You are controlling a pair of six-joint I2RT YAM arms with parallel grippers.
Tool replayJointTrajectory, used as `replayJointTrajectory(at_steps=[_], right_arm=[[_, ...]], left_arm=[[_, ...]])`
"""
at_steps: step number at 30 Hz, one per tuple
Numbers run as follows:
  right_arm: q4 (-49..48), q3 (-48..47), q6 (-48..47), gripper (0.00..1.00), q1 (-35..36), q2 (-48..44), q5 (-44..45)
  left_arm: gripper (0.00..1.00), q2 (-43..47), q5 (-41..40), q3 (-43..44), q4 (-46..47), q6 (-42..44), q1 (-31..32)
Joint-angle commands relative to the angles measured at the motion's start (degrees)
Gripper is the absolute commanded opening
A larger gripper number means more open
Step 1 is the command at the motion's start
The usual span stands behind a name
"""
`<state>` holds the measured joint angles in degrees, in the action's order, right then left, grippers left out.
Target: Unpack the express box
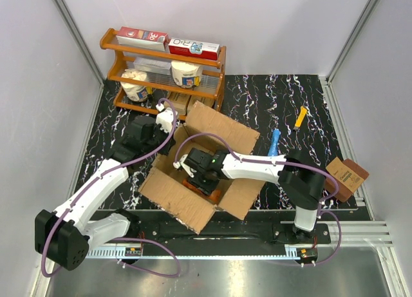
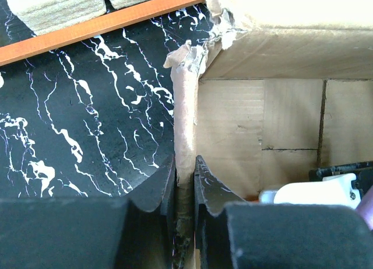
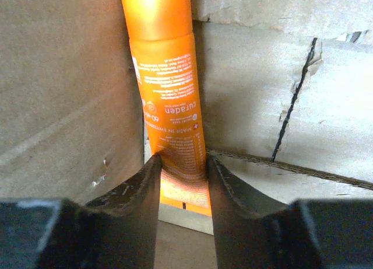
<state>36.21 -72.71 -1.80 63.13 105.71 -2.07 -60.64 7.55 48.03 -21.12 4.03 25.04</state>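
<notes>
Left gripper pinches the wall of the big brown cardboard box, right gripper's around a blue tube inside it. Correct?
Not blue: the right wrist view shows an orange plastic tube between the fingers of the right gripper. The left gripper does pinch the wall of the brown cardboard box.

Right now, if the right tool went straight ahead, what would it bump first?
The orange tube, which sits right between the right tool's fingers. Behind it is the express box's cardboard, though I can't judge how far.
</notes>
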Motion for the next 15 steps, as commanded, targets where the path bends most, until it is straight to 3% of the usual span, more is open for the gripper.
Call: replayJointTrajectory(at_steps=[1, 5, 6, 15], right_arm=[[-3.1, 2.5, -0.5, 0.35, 0.1, -0.9, 5.4], [-3.2, 2.6, 0.5, 0.10, 0.1, -2.3, 7.2], [-3.4, 2.6, 1.4, 0.00, 0.1, -2.8, 7.7], [-7.7, 3.1, 4.7, 0.00, 0.1, -12.2, 8.7]], left_arm=[[0.00, 0.0, -0.8, 4.3, 5.1, -0.7, -0.2], [0.00, -0.4, -1.7, 4.4, 4.4, -0.4, -0.2], [0.00, -0.4, -1.8, 4.4, 4.3, -0.3, -0.3], [0.00, -0.4, -3.0, 4.1, 4.3, -0.3, -0.2]])
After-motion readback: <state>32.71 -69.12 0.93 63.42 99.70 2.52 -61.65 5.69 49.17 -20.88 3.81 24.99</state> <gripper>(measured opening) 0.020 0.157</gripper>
